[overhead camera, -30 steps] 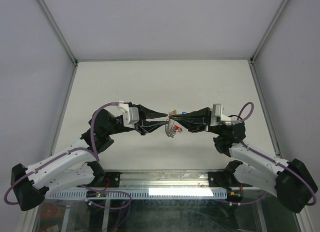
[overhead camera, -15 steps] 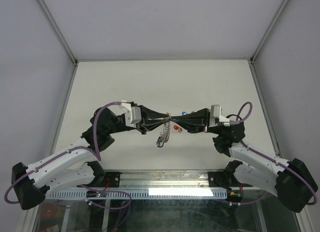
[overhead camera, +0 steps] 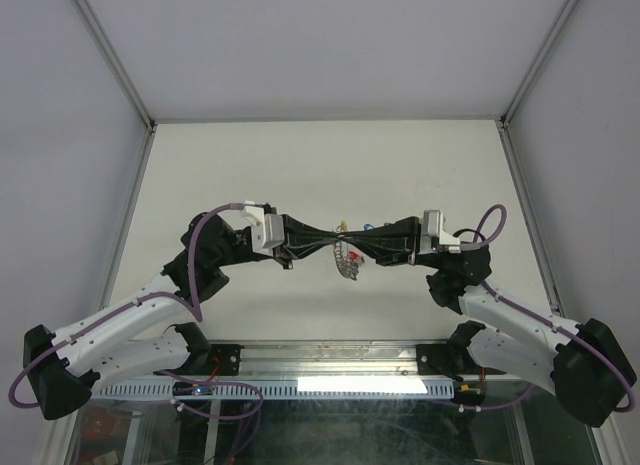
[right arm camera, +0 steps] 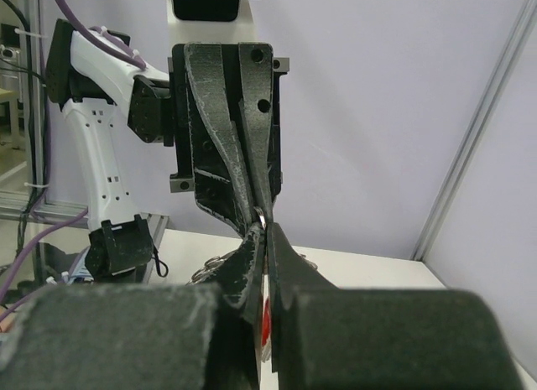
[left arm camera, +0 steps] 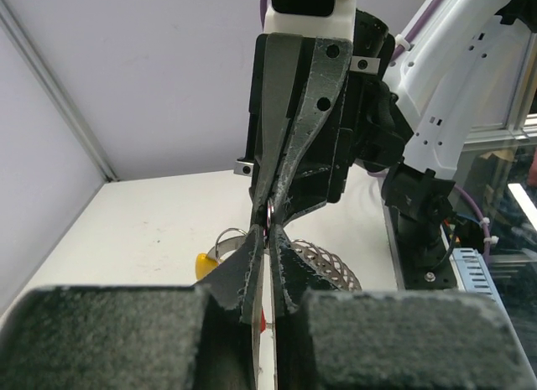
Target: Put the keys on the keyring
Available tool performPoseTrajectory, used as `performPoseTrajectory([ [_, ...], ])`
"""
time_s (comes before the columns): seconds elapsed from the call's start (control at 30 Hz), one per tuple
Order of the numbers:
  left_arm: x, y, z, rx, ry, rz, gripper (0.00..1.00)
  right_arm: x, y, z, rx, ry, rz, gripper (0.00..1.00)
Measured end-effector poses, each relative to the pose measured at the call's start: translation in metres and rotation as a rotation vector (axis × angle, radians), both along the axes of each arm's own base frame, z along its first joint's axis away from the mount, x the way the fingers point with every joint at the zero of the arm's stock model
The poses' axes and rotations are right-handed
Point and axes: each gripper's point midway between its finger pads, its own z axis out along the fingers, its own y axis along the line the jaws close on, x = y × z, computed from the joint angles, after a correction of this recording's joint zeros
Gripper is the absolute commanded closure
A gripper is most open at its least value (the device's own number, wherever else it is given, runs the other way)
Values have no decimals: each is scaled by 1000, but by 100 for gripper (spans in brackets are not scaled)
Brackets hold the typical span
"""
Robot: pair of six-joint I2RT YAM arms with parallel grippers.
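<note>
**Left claw shuts on the hoop**

Since a second ago my left claw (left arm camera: 268,236) has gone from part-open to fully together. The keyring (overhead camera: 346,262), which had swung low and to the left, hangs again right under the spot where my two claws meet, above the table (overhead camera: 300,165).

A thin silver wire runs between my left fingertips (left arm camera: 254,243), and I take it for the hoop's own wire. My right claw (right arm camera: 262,231) is pinched tight at the same spot, tip to tip with the left. Judgement: both ends are now gripped, so the hoop is steady enough for threading.

Count:
- Claws: two.
- Keyring: one, yellow section (left arm camera: 207,262) showing.
- Red tag (right arm camera: 266,319): one.
- Blue speck (overhead camera: 370,226): one, beside the right claw.
- Key blades: too small to count.
</note>
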Motion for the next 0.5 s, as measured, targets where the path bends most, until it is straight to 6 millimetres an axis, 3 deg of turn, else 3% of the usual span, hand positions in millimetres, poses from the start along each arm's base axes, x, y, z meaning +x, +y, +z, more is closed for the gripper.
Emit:
performPoseTrajectory([
  [0.17, 0, 0, 1, 4, -5, 2, 100, 1, 0, 2, -2, -1, -3, 99],
  [0.5, 4, 1, -1, 88, 2, 21, 100, 4, 3, -1, -59, 4, -19, 85],
])
